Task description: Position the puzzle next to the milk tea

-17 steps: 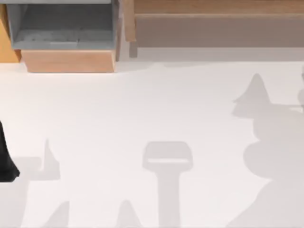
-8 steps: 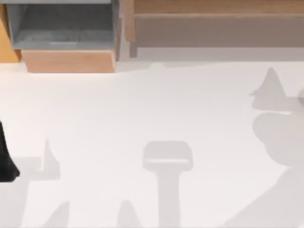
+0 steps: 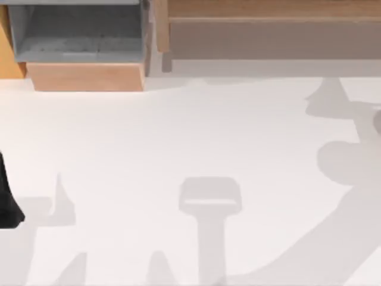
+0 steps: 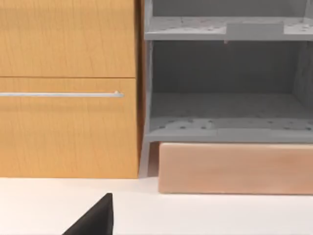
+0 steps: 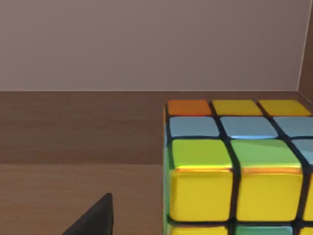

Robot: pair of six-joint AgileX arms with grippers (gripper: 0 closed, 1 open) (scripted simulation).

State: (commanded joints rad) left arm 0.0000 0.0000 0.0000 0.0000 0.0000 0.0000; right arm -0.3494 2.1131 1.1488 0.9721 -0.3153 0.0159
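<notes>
From my right wrist camera, a dark fingertip (image 5: 95,218) of my right gripper juts in at the edge; whether its fingers are apart or together I cannot tell. Just beyond it sits the puzzle (image 5: 234,169), close up, resting on a brown wooden surface (image 5: 78,147) before a plain wall. My left arm (image 3: 7,196) stays parked over the white floor, facing a grey shelf unit (image 4: 225,98).
</notes>
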